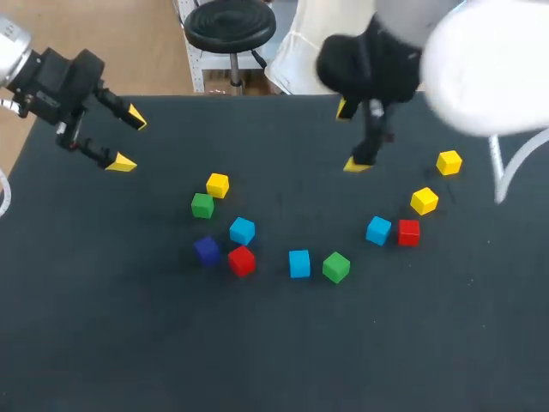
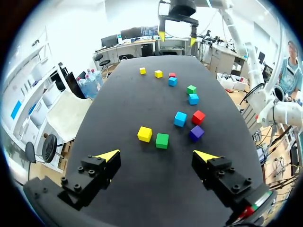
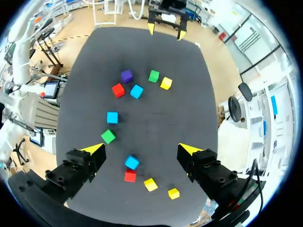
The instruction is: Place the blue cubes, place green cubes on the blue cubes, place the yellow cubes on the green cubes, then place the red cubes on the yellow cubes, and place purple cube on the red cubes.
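Nothing is stacked, so I judge the blue cubes come first, and the move turns on which arm is nearer to which one. I take the middle blue cube [image 1: 298,263] as my mark; it lies on the black table [image 1: 129,343] with a green cube [image 1: 336,267] just beside it on my right. A second blue cube [image 1: 378,230] lies to the right of the mark and a little farther out from me, with a red cube [image 1: 408,232] just beside it on the outer side. A third blue cube [image 1: 242,230] lies to the left of the mark, also a little farther out, near the purple cube [image 1: 206,250]. My right gripper [image 1: 350,137] hangs out beyond the mark and to its right, fingers spread wide and holding nothing. In its wrist view the second blue cube sits between the lines of the two yellow tips and under them, so this arm looks plainly nearest to it and should need mostly a descent. The red cube lies off the line between those fingers, so I expect they can straddle cleanly. A cube offers no long axis to match. My left gripper [image 1: 129,140], equally wide and empty, is far to the left of the mark and well apart from every cube; the third blue cube is the nearest blue one to it.
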Robot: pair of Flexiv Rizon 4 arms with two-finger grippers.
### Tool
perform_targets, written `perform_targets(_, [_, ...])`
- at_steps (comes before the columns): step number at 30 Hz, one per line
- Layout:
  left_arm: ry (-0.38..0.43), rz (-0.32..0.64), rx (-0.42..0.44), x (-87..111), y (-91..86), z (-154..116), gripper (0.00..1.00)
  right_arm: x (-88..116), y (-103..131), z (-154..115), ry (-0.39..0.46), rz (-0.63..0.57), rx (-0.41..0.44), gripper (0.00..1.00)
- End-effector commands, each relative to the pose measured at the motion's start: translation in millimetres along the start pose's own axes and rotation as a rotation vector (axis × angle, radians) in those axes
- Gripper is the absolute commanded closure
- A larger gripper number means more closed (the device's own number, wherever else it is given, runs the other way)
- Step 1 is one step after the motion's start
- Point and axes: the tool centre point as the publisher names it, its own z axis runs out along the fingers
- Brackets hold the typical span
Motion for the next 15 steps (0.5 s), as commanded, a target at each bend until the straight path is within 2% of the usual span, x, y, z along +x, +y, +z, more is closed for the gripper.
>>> perform_targets(1, [-0.001, 0.002, 0.0, 0.8, 0.6, 0.2, 0.0, -16.8, 3.0, 16.0, 0.127, 0.007, -0.024, 0.0])
perform_targets(8, [-0.001, 0.002, 0.0, 0.8, 0.6, 0.2, 0.0, -19.7, 10.0, 9.6, 0.088, 0.057, -0.138, 0.0])
perform_targets(15, [-0.001, 0.002, 0.0, 0.8, 0.6, 0.2, 0.0, -19.7, 10.0, 9.6, 0.088, 0.057, -0.138, 0.0])
